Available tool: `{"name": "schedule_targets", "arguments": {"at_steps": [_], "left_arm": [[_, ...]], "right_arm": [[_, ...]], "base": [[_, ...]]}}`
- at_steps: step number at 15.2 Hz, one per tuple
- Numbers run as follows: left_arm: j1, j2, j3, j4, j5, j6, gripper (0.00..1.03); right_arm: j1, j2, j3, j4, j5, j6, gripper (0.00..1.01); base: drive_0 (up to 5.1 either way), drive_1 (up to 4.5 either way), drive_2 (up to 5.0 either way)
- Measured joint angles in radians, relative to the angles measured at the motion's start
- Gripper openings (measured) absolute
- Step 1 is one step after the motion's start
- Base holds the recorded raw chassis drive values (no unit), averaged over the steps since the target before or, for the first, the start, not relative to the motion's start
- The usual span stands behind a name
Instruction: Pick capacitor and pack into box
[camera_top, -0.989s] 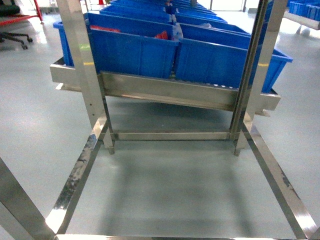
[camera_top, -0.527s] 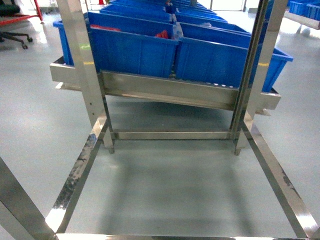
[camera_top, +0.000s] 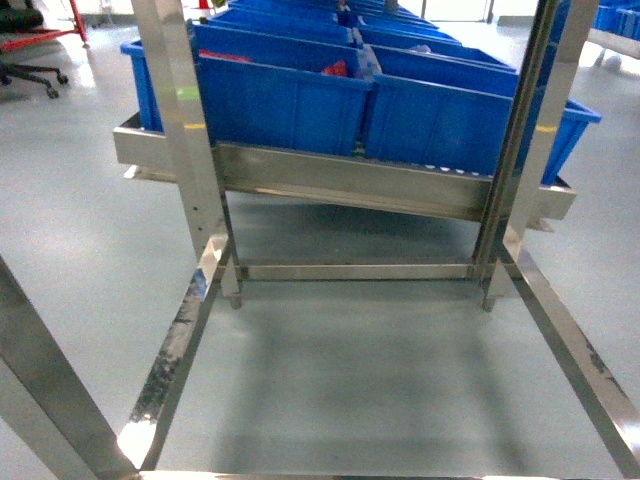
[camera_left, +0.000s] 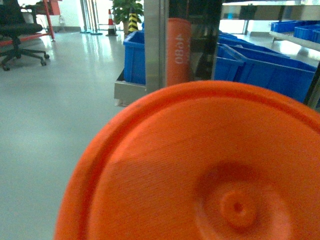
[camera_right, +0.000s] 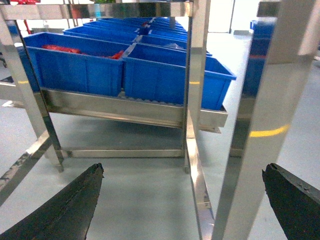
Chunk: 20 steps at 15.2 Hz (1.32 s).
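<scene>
The head view looks down through a polished stainless-steel rack frame (camera_top: 190, 150) standing on a grey glossy floor (camera_top: 330, 380), with its uprights crossing the upper left and upper right of the frame. Across the top of that view, rows of large blue plastic bins (camera_top: 280, 100) sit tilted on a slanted steel shelf (camera_top: 350, 185); red items (camera_top: 335, 68) show in one bin near the top centre. Neither arm appears in the head view. In the right wrist view the right pincer (camera_right: 182, 200) stands wide, its two black fingertips (camera_right: 65, 205) at the lower left and lower right corners with the rack and bins between them, holding nothing. The left wrist view is mostly filled by the big orange capacitor across the lower right; the left pincer is not visible there. An office chair (camera_left: 17, 30) stands at the upper left. The pale pink box shows in none of the views.
</scene>
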Motion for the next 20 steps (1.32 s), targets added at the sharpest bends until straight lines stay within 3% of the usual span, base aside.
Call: {"name": "schedule_targets", "arguments": {"at_steps": [20], "left_arm": [[0.000,0.000,0.000,0.000,-0.003,0.003,0.44]], "right_arm": [[0.000,0.000,0.000,0.003,-0.001,0.000,0.98]], "base": [[-5.0,2.46,2.5]]}}
